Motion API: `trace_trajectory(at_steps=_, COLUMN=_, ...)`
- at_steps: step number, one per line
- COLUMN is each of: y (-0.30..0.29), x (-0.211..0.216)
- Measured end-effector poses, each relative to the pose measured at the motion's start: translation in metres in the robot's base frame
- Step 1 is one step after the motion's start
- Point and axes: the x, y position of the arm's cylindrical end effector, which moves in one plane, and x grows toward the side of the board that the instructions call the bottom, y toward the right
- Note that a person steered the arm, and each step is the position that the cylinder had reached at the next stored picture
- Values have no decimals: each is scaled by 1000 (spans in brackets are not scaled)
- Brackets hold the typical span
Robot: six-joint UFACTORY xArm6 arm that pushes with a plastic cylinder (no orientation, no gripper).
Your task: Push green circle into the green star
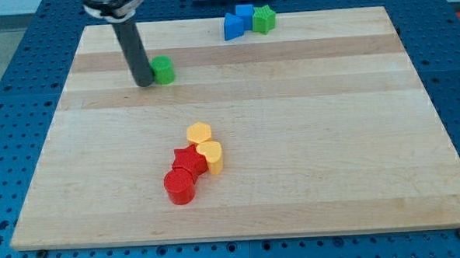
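Observation:
The green circle (163, 70) lies on the wooden board at the view's upper left. My tip (145, 83) rests on the board right against the circle's left side. The green star (265, 18) sits near the view's top edge, right of centre, far to the right of the circle. It touches a blue block on its left.
A blue cube (244, 15) and a blue triangular block (232, 26) stand just left of the green star. Lower middle holds a cluster: yellow hexagon (199, 133), yellow heart (210, 155), red star (187, 160), red circle (179, 186).

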Motion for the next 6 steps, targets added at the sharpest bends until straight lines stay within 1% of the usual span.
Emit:
trace_trajectory(at_steps=1, y=43, x=-3)
trace_trajectory(at_steps=2, y=33, x=-7)
trace_trajectory(at_steps=3, y=-17, x=-7)
trace_trajectory(at_steps=4, y=2, x=-14)
trace_trajectory(at_steps=5, y=45, x=-14)
trace_trajectory(at_steps=6, y=30, x=-14)
